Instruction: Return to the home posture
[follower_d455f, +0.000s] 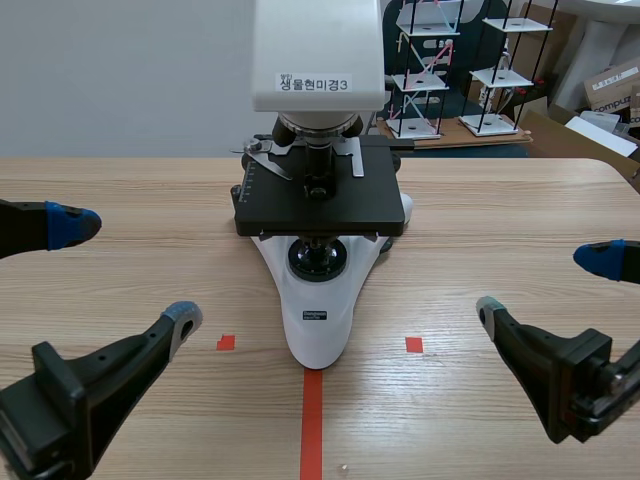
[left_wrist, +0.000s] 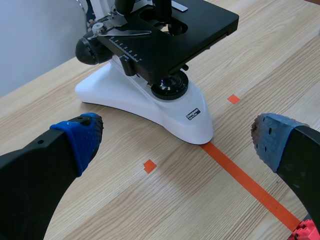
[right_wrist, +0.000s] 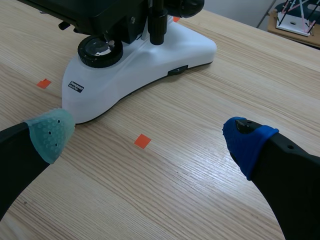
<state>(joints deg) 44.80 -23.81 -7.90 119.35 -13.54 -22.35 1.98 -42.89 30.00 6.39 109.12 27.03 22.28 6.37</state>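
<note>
A white microscope (follower_d455f: 318, 300) with a black stage (follower_d455f: 320, 200) stands at the table's middle; its head carries a printed label. My left gripper (follower_d455f: 130, 275) is low at the left, open, nothing between its fingers. In the left wrist view the open left gripper (left_wrist: 175, 140) has the microscope base (left_wrist: 150, 102) just ahead of it. My right gripper (follower_d455f: 545, 285) sits low at the right, also open and empty. From the right wrist view, the right gripper (right_wrist: 145, 135) has the microscope base (right_wrist: 145, 65) ahead of it.
Orange-red tape marks lie on the wooden table (follower_d455f: 480, 250) in front of the microscope. Behind the table's far edge stand model racks (follower_d455f: 430, 70) and cardboard boxes (follower_d455f: 612, 85). A grey wall is at the back left.
</note>
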